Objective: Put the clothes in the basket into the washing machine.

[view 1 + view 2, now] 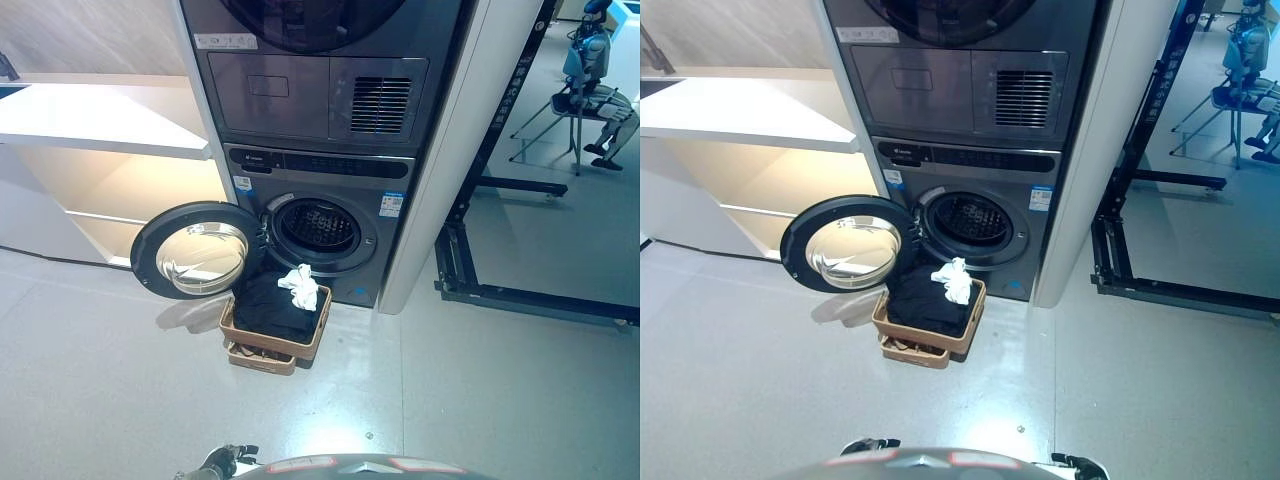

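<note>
A brown woven basket (pixel 300 345) stands on the floor right before the washing machine (pixel 320 215). It is heaped with black clothes (pixel 268 308), and a crumpled white cloth (pixel 300 287) lies on top at the back. The machine's round door (pixel 197 250) is swung wide open to the left, and the dark drum (pixel 318 228) shows through the opening. Only a small part of my left hand (pixel 222 462) shows at the bottom edge, and a sliver of my right hand (pixel 1080 463) shows there too. Both are far from the basket.
A dryer (pixel 320 70) is stacked above the washer. White shelves (pixel 100 120) stand to the left, and a white panel (pixel 440 150) flanks the machine on the right. A black metal frame (pixel 500 290) lies on the floor at the right. A seated robot figure (pixel 592 70) is far back right.
</note>
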Controlling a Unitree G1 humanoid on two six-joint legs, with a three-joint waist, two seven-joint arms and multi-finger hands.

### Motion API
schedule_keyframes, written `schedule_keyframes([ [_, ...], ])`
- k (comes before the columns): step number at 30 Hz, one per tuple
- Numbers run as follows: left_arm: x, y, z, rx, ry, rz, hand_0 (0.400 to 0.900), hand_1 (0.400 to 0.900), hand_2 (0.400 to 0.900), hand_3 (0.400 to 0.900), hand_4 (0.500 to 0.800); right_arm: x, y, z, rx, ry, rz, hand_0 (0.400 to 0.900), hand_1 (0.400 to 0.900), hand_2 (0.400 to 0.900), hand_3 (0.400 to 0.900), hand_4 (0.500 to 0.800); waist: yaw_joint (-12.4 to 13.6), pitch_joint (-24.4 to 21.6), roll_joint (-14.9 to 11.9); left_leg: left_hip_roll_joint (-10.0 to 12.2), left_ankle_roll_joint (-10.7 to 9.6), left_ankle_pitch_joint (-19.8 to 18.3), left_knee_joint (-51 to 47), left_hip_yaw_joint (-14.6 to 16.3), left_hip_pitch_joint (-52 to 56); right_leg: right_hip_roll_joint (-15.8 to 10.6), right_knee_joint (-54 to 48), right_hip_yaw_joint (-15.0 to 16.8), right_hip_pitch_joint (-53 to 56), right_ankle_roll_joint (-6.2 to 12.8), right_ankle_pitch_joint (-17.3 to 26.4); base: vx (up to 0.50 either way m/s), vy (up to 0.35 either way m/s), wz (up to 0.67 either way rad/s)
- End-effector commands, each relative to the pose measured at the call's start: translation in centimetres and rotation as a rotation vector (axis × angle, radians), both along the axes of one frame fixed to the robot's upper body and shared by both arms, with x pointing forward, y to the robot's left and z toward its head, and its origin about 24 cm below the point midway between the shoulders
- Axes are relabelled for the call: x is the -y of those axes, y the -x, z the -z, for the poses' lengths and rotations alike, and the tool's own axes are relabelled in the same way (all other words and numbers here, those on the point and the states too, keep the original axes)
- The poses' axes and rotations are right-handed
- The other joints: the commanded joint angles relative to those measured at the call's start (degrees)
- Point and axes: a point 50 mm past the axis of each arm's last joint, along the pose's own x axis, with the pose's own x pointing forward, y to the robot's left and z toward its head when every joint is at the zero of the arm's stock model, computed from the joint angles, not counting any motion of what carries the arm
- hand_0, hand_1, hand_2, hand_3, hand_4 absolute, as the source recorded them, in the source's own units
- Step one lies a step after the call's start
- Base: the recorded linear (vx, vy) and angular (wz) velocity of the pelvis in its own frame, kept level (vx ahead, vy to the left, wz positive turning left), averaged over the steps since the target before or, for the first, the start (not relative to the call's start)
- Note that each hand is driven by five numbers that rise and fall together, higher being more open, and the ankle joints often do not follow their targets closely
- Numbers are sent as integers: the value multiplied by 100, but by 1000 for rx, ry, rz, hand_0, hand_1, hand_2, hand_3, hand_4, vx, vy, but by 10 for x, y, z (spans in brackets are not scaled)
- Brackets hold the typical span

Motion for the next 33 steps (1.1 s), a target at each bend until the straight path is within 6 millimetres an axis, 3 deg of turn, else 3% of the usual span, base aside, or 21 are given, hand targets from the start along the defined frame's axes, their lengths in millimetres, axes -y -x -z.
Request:
schedule_keyframes([
  [1,-12,-10,-3,18,-20,-43,900,900,900,900,800,1,2,0,-27,-3,-15,900,900,900,900,800,-54,-230,-200,-271,3,-246,-8,-95,-109,-150,1,53,34,459,315,0,0,0],
  [26,-13,-11,-4,29,-25,-80,900,900,900,900,800,7,3,-1,-30,6,-6,900,900,900,900,800,-31,-180,-184,-323,75,-304,-8,-88,-74,-188,1,106,42,486,317,2,4,-1],
  [29,-15,-15,-5,46,-28,-101,900,900,900,900,800,8,-3,-2,-14,8,-5,900,900,900,900,800,-7,-108,-189,-378,161,-297,-8,-91,-104,-222,129,178,-59,504,331,-18,45,-14],
  [33,-19,-28,-8,88,-39,-115,900,900,900,900,800,15,-23,-6,57,25,37,900,900,900,900,800,12,105,-185,-454,318,-329,184,-92,-309,-276,1052,270,-628,543,190,-71,80,-14],
])
